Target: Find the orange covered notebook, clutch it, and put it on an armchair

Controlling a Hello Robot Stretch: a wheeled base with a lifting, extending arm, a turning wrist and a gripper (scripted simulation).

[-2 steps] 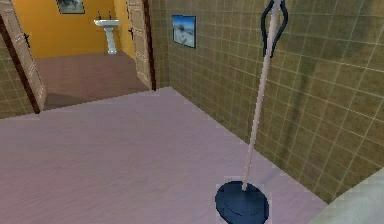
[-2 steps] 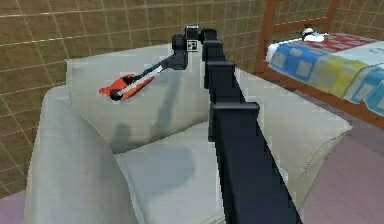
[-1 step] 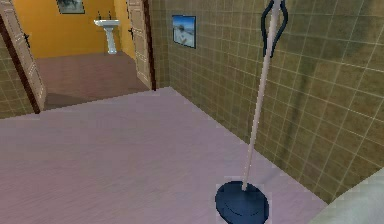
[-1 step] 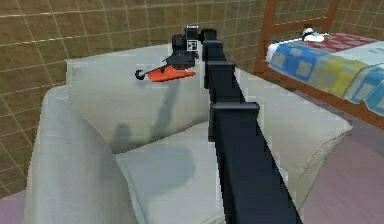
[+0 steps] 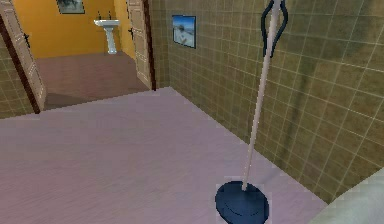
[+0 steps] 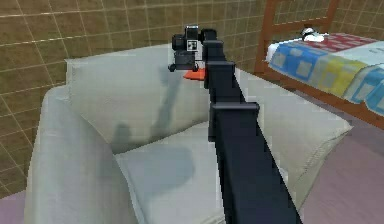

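Reaches out over a cream armchair [image 6: 100, 110] that takes up the left and middle of the arm side view. Rises as a dark arm [image 6: 240, 140] from the bottom edge to the gripper [image 6: 182, 66] at upper middle, level in the picture with the top of the backrest. Holds a small orange thing [image 6: 197, 72] at that far end, hanging clear of the seat cushion; by colour, probably the notebook (too small to make out a cover). Cannot tell from these pictures how the fingers stand.

Seems kept high so as to clear the chair's front edge and arms, and carried out over the seat so that a drop would land on the cushion and not the floor. Looks like the placing step, with the task near its end: lower gently, let go over the flat of the seat. Risks a slide off if released too near the sloping backrest.

Shows a bed [image 6: 330, 65] with a blue and yellow checked cover at upper right. In the forward view, has a floor lamp [image 5: 258, 100] right of centre, a framed picture [image 5: 183, 30] on the tiled wall, and an open doorway [image 5: 85, 50] at upper left onto a white pedestal sink [image 5: 107, 32].
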